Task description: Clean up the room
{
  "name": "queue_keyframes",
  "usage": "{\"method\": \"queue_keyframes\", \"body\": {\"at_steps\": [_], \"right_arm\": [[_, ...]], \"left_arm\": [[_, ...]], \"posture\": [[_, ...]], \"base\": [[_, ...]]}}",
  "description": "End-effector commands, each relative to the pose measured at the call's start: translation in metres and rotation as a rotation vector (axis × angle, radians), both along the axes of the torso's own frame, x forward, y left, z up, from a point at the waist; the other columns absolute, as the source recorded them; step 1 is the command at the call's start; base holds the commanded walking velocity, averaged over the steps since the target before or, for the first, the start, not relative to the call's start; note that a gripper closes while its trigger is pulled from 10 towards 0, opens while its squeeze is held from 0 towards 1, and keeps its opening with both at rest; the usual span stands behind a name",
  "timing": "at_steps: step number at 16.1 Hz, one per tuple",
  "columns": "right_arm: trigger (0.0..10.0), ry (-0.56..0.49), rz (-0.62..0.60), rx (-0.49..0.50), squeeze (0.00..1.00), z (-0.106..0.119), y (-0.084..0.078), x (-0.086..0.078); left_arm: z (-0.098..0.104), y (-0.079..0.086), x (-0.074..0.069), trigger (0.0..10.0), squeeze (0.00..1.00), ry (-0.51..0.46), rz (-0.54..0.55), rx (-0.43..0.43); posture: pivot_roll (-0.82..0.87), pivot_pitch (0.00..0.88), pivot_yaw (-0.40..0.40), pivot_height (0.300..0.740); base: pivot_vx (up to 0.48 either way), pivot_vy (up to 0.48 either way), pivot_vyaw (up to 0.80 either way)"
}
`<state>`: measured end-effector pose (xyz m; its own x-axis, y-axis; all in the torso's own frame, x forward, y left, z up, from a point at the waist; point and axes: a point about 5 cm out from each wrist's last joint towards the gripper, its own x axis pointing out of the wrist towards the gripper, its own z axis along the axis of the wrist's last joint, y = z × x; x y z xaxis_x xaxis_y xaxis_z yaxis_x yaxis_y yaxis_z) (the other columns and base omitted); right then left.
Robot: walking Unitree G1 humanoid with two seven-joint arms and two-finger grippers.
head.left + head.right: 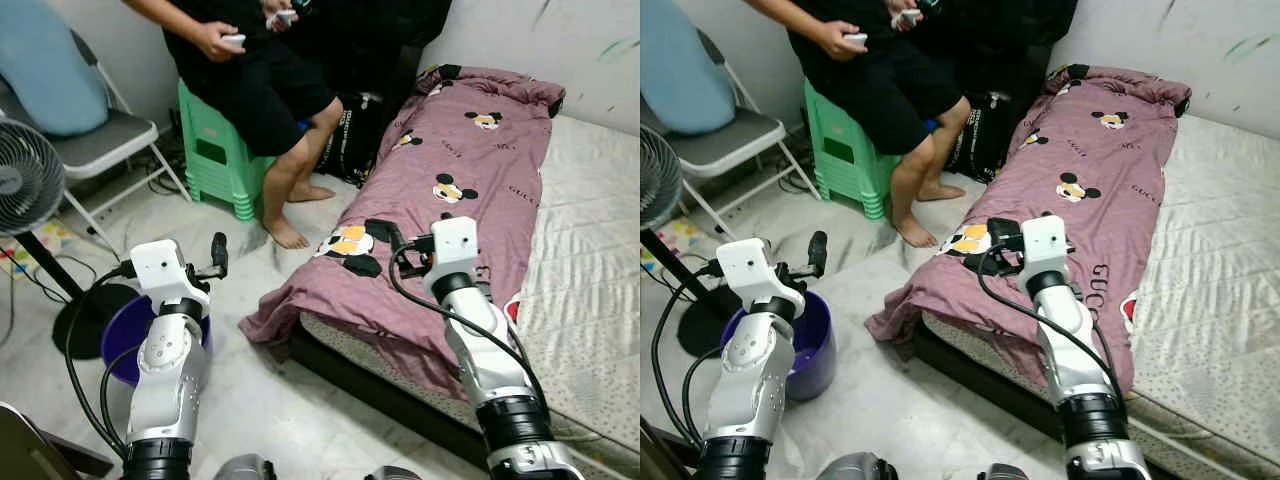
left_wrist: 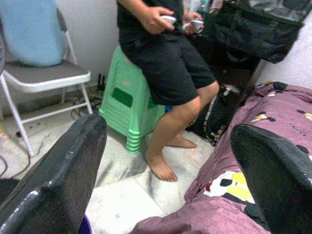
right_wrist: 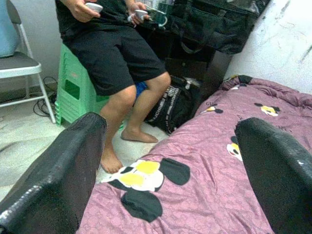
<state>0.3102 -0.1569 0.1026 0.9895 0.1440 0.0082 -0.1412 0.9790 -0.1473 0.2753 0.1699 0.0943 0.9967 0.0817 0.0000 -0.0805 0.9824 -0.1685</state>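
Purple blanket (image 1: 470,150) lies rumpled just under the spread right gripper (image 1: 398,245), which should pinch its edge low; left gripper (image 1: 218,254) hangs spread.

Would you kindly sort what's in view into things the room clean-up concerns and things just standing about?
Job in hand:
- purple cartoon-print blanket, corner hanging off the bed
- right gripper, open above it
- left gripper, open

Standing about:
- purple bucket
- green stools
- folding chair
- fan
- seated person

Blanket (image 1: 450,190) along the bed's (image 1: 590,260) left edge; floor — bucket (image 1: 810,345) front-left, stool (image 1: 215,160) behind, chair (image 1: 100,145) far left.
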Motion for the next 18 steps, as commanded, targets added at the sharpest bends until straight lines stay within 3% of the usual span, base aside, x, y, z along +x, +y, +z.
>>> {"method": "queue_keyframes", "body": {"at_steps": [1, 18], "right_arm": [[10.0, -0.013, -0.009, -0.002, 0.0, 0.0033, -0.002, 0.0015], [10.0, -0.021, -0.008, 0.017, 0.0, 0.0043, -0.0021, 0.0012]], "left_arm": [[0.0041, -0.0036, 0.0005, 10.0, 0.0, -0.023, -0.026, 0.001], [0.0031, -0.0048, 0.0, 10.0, 0.0, -0.027, -0.047, 0.011]], "posture": [[-0.01, 0.0, 0.002, 0.74], [-0.01, 0.0, 0.004, 0.74]], "base": [[0.0, 0.0, 0.0], [0.24, 0.0, 0.0]]}}
